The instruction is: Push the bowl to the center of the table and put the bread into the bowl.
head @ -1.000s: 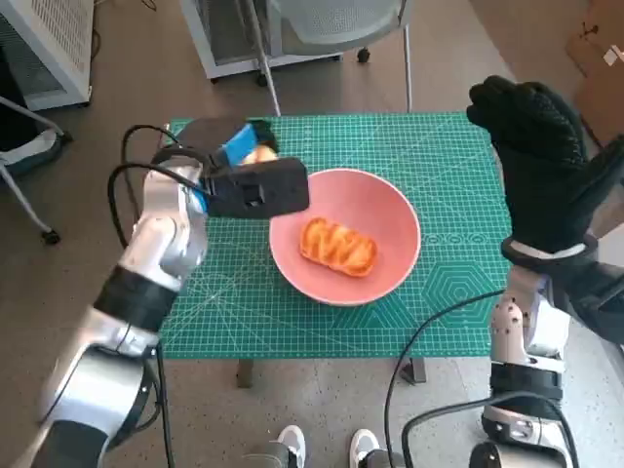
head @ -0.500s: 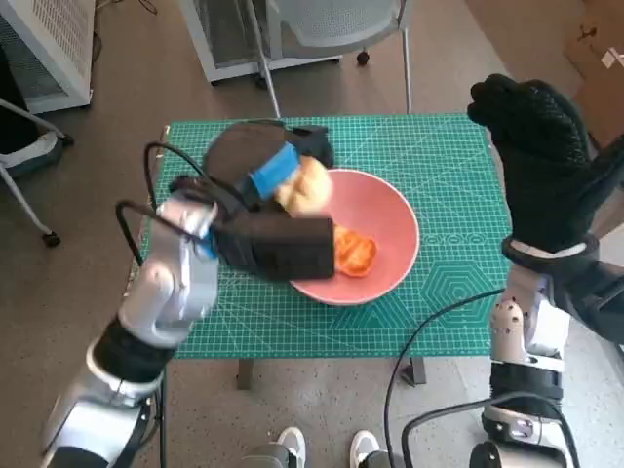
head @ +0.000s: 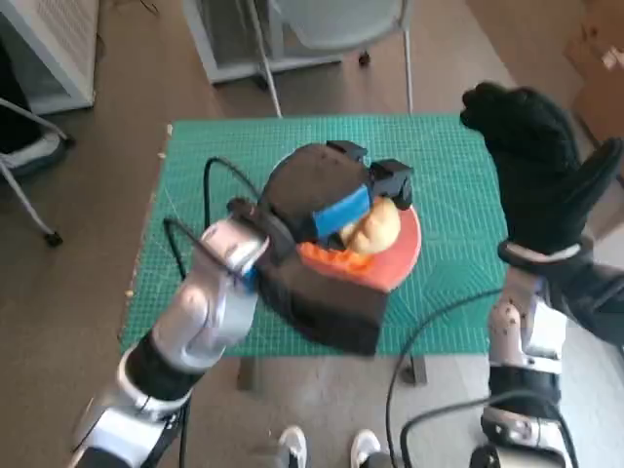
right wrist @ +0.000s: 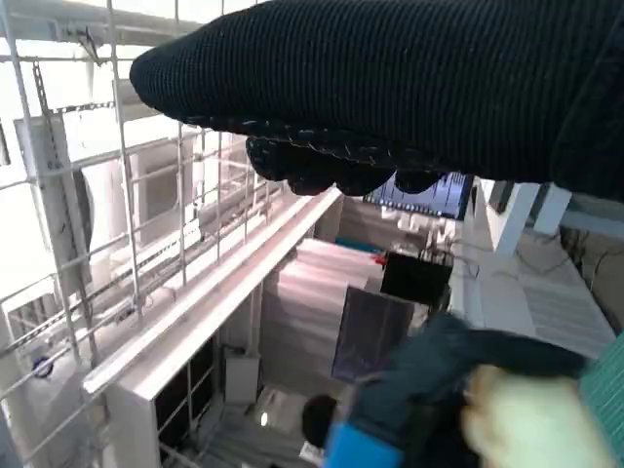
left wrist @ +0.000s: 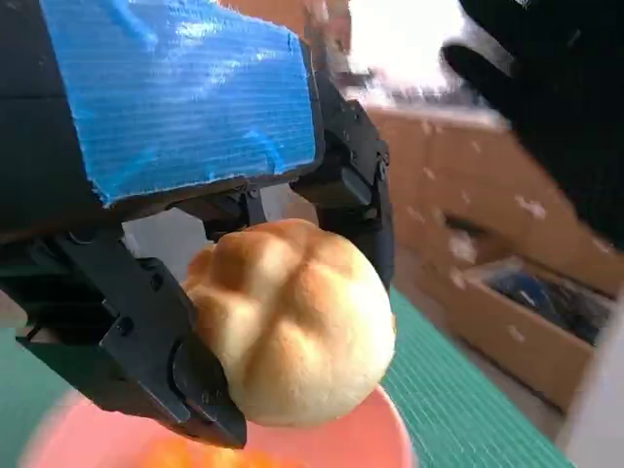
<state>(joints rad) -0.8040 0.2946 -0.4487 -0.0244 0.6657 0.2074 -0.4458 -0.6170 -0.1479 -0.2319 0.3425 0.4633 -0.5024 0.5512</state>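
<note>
a pale bread roll (left wrist: 292, 336) sits gripped in the left hand (head: 327, 200) just above the pink bowl (head: 402, 255) at the middle of the green table (head: 224, 175), while the right hand (head: 531, 161) hangs raised beside it, fingers spread and empty.

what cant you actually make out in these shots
- Pink bowl: head view, mostly hidden under the left hand and forearm; its right side and part of its inside show.
- Orange bread in the bowl: a sliver shows; left wrist view cuts it off at the edge.
- Round bun: its underside is hidden.
- Right hand: its palm is turned away in the head view.
</note>
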